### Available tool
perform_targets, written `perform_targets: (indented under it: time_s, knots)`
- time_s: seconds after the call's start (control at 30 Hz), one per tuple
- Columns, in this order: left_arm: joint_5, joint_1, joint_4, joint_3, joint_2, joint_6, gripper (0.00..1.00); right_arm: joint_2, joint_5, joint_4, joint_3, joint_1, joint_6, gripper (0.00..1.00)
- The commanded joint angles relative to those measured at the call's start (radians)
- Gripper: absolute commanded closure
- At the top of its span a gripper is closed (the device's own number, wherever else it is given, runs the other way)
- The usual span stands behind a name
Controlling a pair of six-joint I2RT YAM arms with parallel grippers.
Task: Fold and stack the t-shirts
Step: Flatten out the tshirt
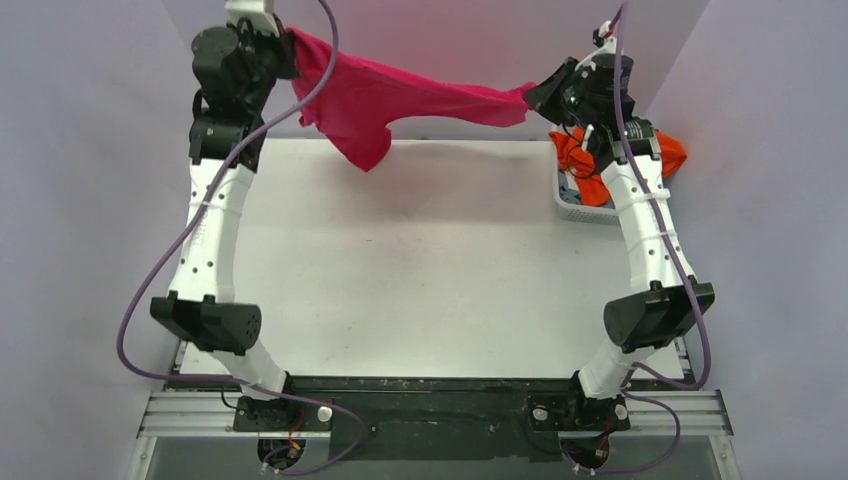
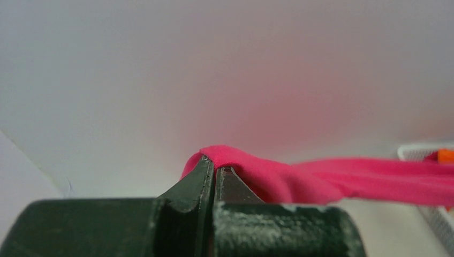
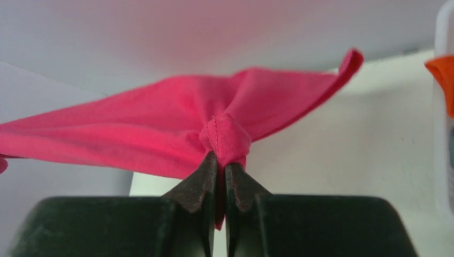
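White table (image 1: 430,290) is spanned at its far edge by a magenta-pink cloth t-shirt (image 1: 400,100) held aloft. A white lattice basket (image 1: 578,211) is topped by a bright orange t-shirt (image 1: 577,160). Pink ends are clamped in the left gripper (image 2: 214,169) and right gripper (image 3: 220,160).

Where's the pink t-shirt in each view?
Top external: pink t-shirt strung across the top between left end effector and right end effector.
Left wrist: lower centre, running to the right edge.
Right wrist: centre, fanning out leftward.
Shared landmark: orange t-shirt, at the right in all views.
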Motion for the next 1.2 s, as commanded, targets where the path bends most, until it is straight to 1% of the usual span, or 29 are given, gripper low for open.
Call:
perform_targets:
  time_s: [0.0, 0.03, 0.07, 0.1, 0.13, 0.17, 0.2, 0.23, 0.27, 0.33, 0.37, 0.4, 0.43, 0.47, 0.5, 0.53, 0.57, 0.6, 0.63, 0.67, 0.7, 0.77, 0.83, 0.87, 0.93, 1.0, 1.03, 1.1, 1.17]
  knots:
    - [0.165, 0.006, 0.167, -0.363, -0.210, 0.125, 1.00, -0.123, -0.016, 0.065, -0.262, -0.019, -0.044, 1.00]
    - [0.188, 0.007, 0.199, -0.540, -0.246, 0.130, 1.00, -0.134, -0.009, 0.073, -0.314, -0.022, -0.055, 1.00]
    - [0.225, 0.006, 0.276, -0.636, -0.321, 0.123, 1.00, -0.150, -0.007, 0.084, -0.403, -0.024, -0.059, 1.00]
    - [0.245, 0.004, 0.318, -0.816, -0.357, 0.113, 1.00, -0.155, -0.004, 0.087, -0.446, -0.027, -0.064, 1.00]
    - [0.291, 0.003, 0.397, -0.898, -0.428, 0.080, 1.00, -0.162, -0.003, 0.090, -0.524, -0.028, -0.066, 1.00]
    - [0.319, 0.000, 0.437, -1.056, -0.461, 0.069, 1.00, -0.165, -0.002, 0.090, -0.592, -0.030, -0.066, 1.00]
    - [0.379, -0.007, 0.496, -1.125, -0.513, 0.018, 1.00, -0.168, 0.000, 0.091, -0.627, -0.031, -0.068, 1.00]
    - [0.430, -0.026, 0.515, -1.246, -0.536, 0.002, 1.00, -0.169, 0.011, 0.091, -0.687, -0.031, -0.067, 1.00]
    - [0.443, -0.038, 0.530, -1.297, -0.570, -0.015, 1.00, -0.172, 0.030, 0.084, -0.715, -0.032, -0.065, 1.00]
    - [0.393, -0.094, 0.500, -1.451, -0.606, -0.042, 0.98, -0.187, 0.069, 0.066, -0.797, -0.032, -0.063, 1.00]
    - [0.330, -0.135, 0.482, -1.476, -0.613, -0.056, 0.93, -0.196, 0.091, 0.045, -0.851, -0.032, -0.059, 1.00]
    - [0.308, -0.150, 0.436, -1.516, -0.622, -0.098, 0.87, -0.215, 0.137, 0.030, -0.875, -0.032, -0.048, 1.00]
    - [0.283, -0.170, 0.384, -1.533, -0.625, -0.108, 0.86, -0.228, 0.162, -0.003, -0.924, -0.032, -0.043, 1.00]
    - [0.276, -0.180, 0.361, -1.560, -0.625, -0.145, 0.80, -0.253, 0.222, -0.023, -0.947, -0.032, -0.031, 1.00]
    - [0.198, -0.216, 0.323, -1.572, -0.629, -0.169, 0.75, -0.279, 0.258, -0.068, -0.988, -0.032, -0.023, 1.00]
    - [0.152, -0.246, 0.306, -1.583, -0.630, -0.211, 0.64, -0.292, 0.329, -0.095, -1.007, -0.032, -0.007, 1.00]
    - [0.111, -0.293, 0.256, -1.580, -0.632, -0.226, 0.60, -0.319, 0.361, -0.151, -1.041, -0.032, 0.001, 0.92]
    - [0.103, -0.312, 0.231, -1.575, -0.637, -0.257, 0.44, -0.332, 0.420, -0.174, -1.055, -0.032, 0.015, 0.86]
    - [0.088, -0.350, 0.206, -1.574, -0.648, -0.272, 0.34, -0.360, 0.445, -0.220, -1.078, -0.032, 0.021, 0.74]
    - [0.085, -0.365, 0.198, -1.575, -0.659, -0.294, 0.22, -0.375, 0.497, -0.243, -1.088, -0.032, 0.031, 0.69]
    - [0.071, -0.386, 0.184, -1.577, -0.687, -0.320, 0.19, -0.407, 0.523, -0.280, -1.098, -0.032, 0.037, 0.48]
    - [0.020, -0.395, 0.157, -1.571, -0.742, -0.363, 0.17, -0.461, 0.589, -0.330, -1.096, -0.032, 0.044, 0.30]
    - [-0.060, -0.396, 0.158, -1.564, -0.798, -0.416, 0.16, -0.515, 0.645, -0.361, -1.086, -0.032, 0.049, 0.17]
    - [-0.074, -0.396, 0.165, -1.560, -0.813, -0.429, 0.16, -0.532, 0.659, -0.365, -1.080, -0.031, 0.042, 0.16]
    - [-0.075, -0.396, 0.196, -1.558, -0.843, -0.449, 0.15, -0.571, 0.631, -0.364, -1.073, -0.030, 0.019, 0.14]
    - [-0.063, -0.395, 0.212, -1.551, -0.844, -0.470, 0.14, -0.591, 0.537, -0.333, -1.079, -0.028, -0.027, 0.14]
    - [-0.062, -0.395, 0.207, -1.543, -0.828, -0.486, 0.14, -0.595, 0.469, -0.305, -1.083, -0.019, -0.059, 0.14]
    - [-0.068, -0.393, 0.194, -1.533, -0.787, -0.519, 0.13, -0.586, 0.394, -0.261, -1.091, 0.010, -0.108, 0.14]
    - [-0.048, -0.385, 0.189, -1.519, -0.728, -0.548, 0.13, -0.559, 0.378, -0.235, -1.086, 0.064, -0.146, 0.14]
